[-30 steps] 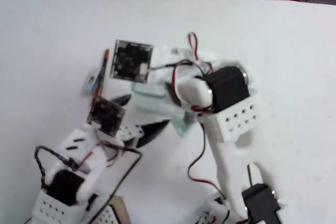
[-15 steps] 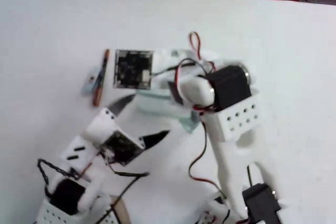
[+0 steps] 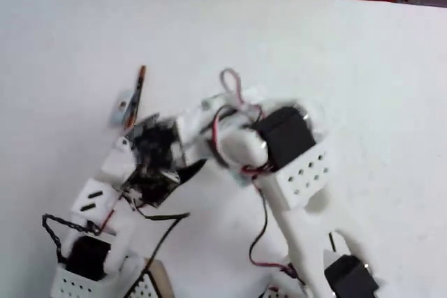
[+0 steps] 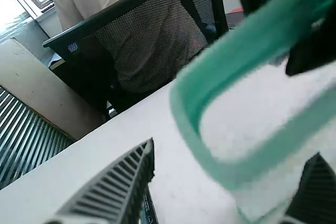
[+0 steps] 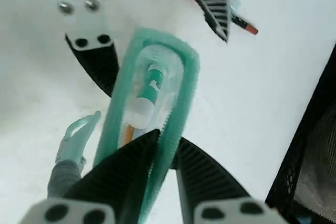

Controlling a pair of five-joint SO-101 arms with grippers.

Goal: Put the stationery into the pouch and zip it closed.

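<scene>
Beside the pouch, orange pen on table, left claw partly between

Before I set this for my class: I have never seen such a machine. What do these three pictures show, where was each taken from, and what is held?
Two small robot arms stand side by side at a white table, each ending in a two-fingered gripper. One picture looks down from a fixed camera; the other two come from cameras on the arms' wrists. The right gripper pinches the teal rim of a clear pouch, which is open with a white and teal stick inside. The left gripper is open, a finger on either side of that rim. On the table lie an orange pen and a small grey thing I cannot identify.
</scene>
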